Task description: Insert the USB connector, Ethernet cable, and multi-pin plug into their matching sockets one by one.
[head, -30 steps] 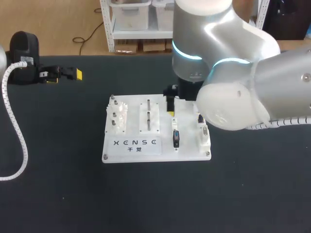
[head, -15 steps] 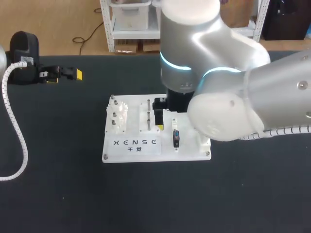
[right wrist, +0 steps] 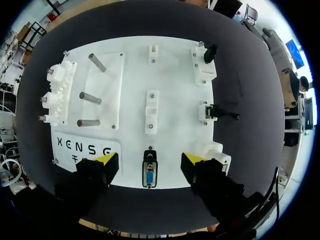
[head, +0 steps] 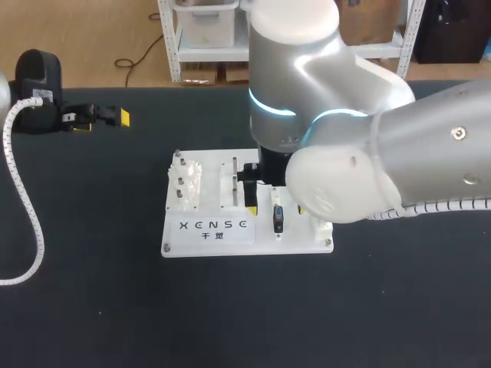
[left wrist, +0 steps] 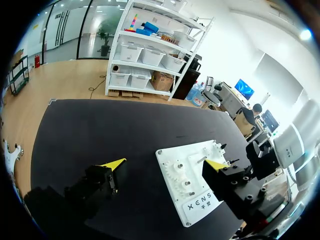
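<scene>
The right gripper [right wrist: 148, 161] hangs over the lower edge of the white plastic socket board [head: 209, 238]. Its fingers are spread wide, one either side of the black-and-blue multi-pin plug [right wrist: 149, 175] standing there, and clear of it. The left gripper [left wrist: 165, 165], fingers also apart, sits upper left in the head view, well apart from the board, with open black tabletop [head: 92, 291] around it.

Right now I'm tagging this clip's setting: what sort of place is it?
Probably a robotics test bench: a white board of sockets and pegs on a black table, with the right pincer open over the multi-pin plug.
</scene>
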Motion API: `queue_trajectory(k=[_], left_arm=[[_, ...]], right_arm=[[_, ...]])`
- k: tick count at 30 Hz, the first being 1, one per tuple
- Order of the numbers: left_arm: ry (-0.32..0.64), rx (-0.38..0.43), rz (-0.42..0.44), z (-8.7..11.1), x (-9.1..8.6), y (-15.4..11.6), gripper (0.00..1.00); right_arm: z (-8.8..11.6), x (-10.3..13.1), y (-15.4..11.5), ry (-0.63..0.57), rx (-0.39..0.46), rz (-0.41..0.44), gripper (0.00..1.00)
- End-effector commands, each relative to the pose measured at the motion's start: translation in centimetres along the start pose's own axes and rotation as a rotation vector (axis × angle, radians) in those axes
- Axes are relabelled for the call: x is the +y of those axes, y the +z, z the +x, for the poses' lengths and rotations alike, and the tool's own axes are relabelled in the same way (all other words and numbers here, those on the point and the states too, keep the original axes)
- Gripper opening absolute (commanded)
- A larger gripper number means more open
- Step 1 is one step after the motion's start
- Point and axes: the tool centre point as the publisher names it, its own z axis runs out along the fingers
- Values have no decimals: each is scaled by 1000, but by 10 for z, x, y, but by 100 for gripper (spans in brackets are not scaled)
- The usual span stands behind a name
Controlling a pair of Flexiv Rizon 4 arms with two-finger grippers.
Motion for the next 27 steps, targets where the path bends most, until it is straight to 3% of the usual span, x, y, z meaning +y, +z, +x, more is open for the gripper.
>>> queue_trajectory(k=[1, 4, 5, 6, 27], left_arm=[[0, 0, 0, 0, 0, 0, 100], [0, 0, 0, 0, 0, 0, 100], [0, 0, 0, 0, 0, 0, 100], [0, 0, 0, 0, 0, 0, 100], [0, 0, 0, 0, 0, 0, 100]], right_arm=[[0, 1, 6, 1, 9, 1, 68], [0, 1, 8, 3, 14, 3, 65], [1, 0, 9, 3, 15, 4, 51], [1, 0, 10, 3, 16, 4, 47], [15, 2, 11, -8, -13, 19, 37]])
